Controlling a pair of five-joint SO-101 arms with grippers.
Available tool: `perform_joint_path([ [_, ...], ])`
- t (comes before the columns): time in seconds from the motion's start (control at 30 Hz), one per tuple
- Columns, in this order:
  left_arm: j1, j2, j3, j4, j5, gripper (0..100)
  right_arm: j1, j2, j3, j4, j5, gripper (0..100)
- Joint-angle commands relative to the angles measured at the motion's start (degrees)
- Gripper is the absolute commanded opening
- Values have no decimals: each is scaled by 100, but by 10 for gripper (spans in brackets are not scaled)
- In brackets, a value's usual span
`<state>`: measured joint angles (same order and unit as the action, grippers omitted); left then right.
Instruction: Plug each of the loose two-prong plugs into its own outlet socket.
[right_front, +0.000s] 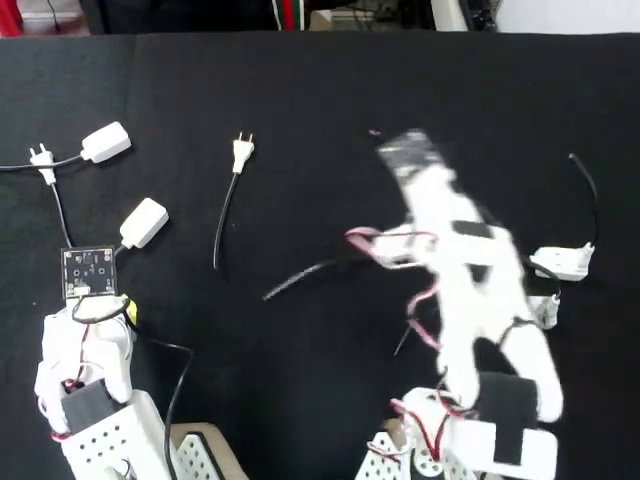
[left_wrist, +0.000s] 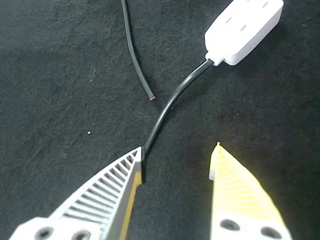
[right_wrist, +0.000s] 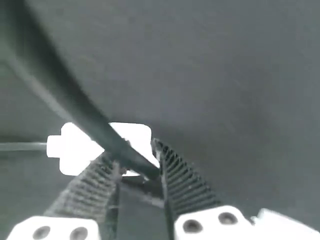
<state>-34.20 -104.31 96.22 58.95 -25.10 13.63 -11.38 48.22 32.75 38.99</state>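
Two white outlet sockets (right_front: 105, 142) (right_front: 143, 222) lie at the table's left, with a small white plug (right_front: 42, 160) beside them. Another loose two-prong plug (right_front: 242, 150) lies mid-table, its black cable trailing toward me. My left gripper (left_wrist: 177, 149) stands open low over the cloth, straddling the black cable of the nearer socket (left_wrist: 245, 25). My right gripper (right_wrist: 136, 155) is shut on a black cable (right_wrist: 65, 107), and a white socket body (right_wrist: 82, 147) shows just past its fingertips. From above, the right arm (right_front: 450, 250) stretches to the table's middle.
A black cloth (right_front: 300, 90) covers the table. Another white plug piece (right_front: 563, 262) with a thin cable lies to the right of the right arm. A cut cable end (left_wrist: 151, 98) lies near the left gripper. Red and white wires loop along the right arm.
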Motion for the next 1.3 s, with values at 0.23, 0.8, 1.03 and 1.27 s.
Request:
perform_joint_path([
  [0.23,66,-18,110,-88,0,220,1829,365,-303,-1257,905,13],
  [0.8,75,-18,110,-88,0,220,193,-1938,-321,1257,-721,335],
  [1.03,75,-18,110,-88,0,220,9,-3793,-1226,2382,-1196,247],
  [1.27,75,-18,101,-97,0,223,-958,-4136,-2396,3596,-2145,29],
])
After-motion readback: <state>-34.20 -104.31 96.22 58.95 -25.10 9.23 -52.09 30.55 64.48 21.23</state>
